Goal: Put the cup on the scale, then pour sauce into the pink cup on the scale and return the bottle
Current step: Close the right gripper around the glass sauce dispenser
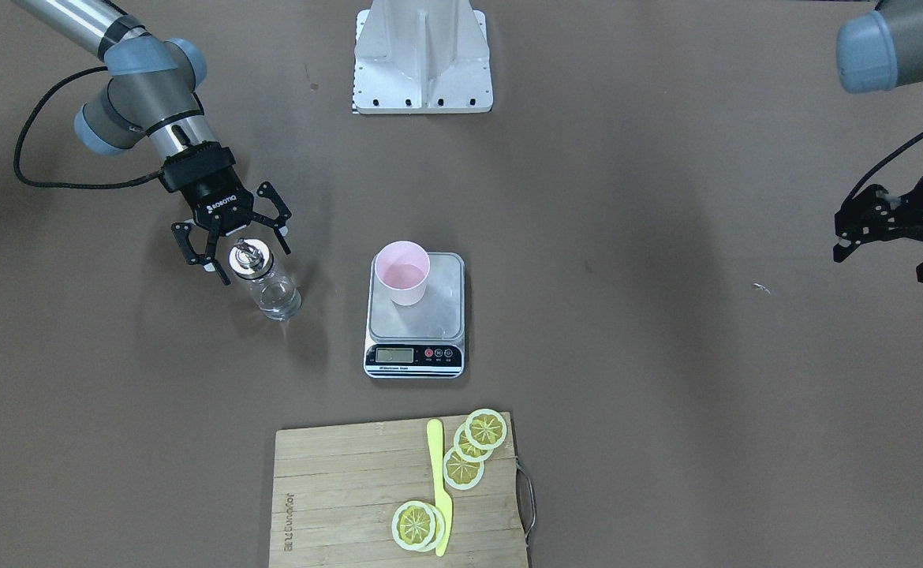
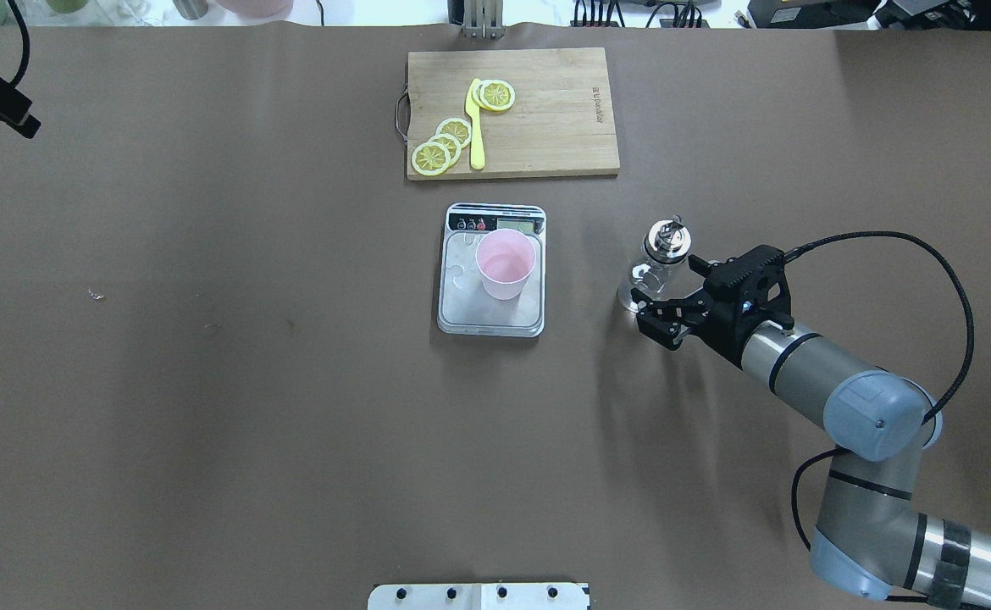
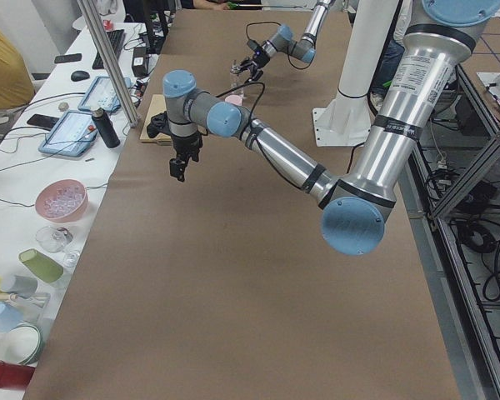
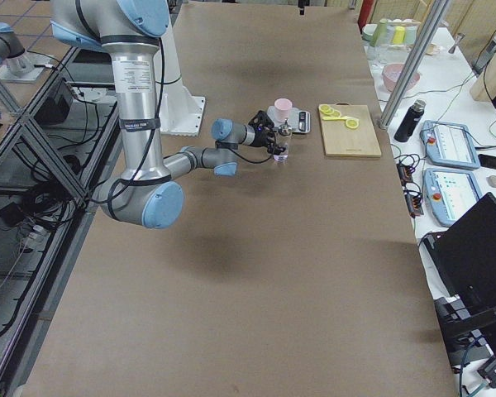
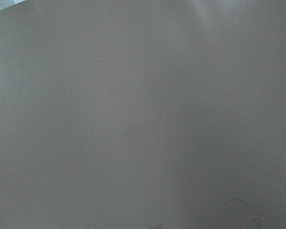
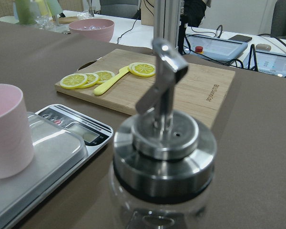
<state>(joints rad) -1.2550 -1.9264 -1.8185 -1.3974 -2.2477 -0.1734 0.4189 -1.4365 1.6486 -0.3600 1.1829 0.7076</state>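
The pink cup stands upright on the scale, apparently ready for a weighed pour, while the right gripper, fingers apart and clamping nothing, brackets the upright glass dispenser bottle on the table, likely positioned for grasping; the left gripper is parked well away and open.

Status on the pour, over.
Right gripper open at bottle, bottle upright. Left gripper open, off to side. Cup on scale. Nothing between bottle and scale.

Open table separates the bottle from the scale, whose platform the cup partly occupies.
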